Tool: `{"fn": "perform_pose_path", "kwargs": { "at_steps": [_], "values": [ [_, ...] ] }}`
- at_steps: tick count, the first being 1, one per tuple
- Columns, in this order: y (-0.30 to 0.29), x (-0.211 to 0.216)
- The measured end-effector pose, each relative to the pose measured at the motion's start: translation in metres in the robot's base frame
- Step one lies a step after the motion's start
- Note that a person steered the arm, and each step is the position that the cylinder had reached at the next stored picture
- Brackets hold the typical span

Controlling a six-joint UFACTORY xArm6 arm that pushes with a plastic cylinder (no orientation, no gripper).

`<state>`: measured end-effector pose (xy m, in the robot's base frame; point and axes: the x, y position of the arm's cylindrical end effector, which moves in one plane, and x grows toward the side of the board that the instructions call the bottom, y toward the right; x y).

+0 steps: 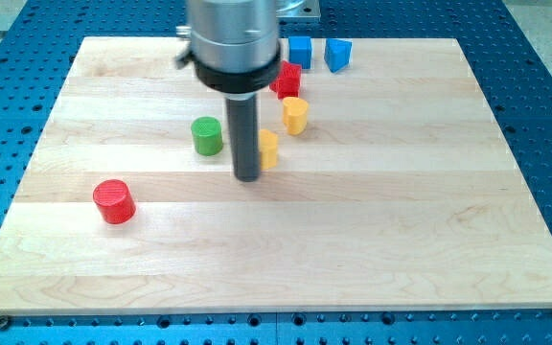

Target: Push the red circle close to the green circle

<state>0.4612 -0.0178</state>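
The red circle (pixel 114 201) lies on the wooden board (pixel 372 220) at the view's lower left. The green circle (pixel 207 136) stands up and to the right of it, well apart from it. My tip (pixel 247 176) rests on the board just right of and below the green circle, far to the right of the red circle. The rod hides part of a yellow block (pixel 270 149) right behind it.
A second yellow block (pixel 295 115) stands right of the rod. A red block (pixel 287 79) sits above it. Two blue blocks (pixel 300 51) (pixel 337 54) stand near the board's top edge. A blue perforated table (pixel 544 115) surrounds the board.
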Motion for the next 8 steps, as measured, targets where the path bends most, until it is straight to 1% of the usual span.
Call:
{"fn": "perform_pose_path", "kwargs": {
  "at_steps": [1,2,3,4,5,6,7,8],
  "values": [
    [-0.014,0.014],
    [-0.089,0.087],
    [-0.214,0.126],
    [-0.206,0.101],
    [-0.158,0.071],
    [-0.193,0.061],
    [-0.175,0.044],
    [-0.083,0.043]
  ]
}}
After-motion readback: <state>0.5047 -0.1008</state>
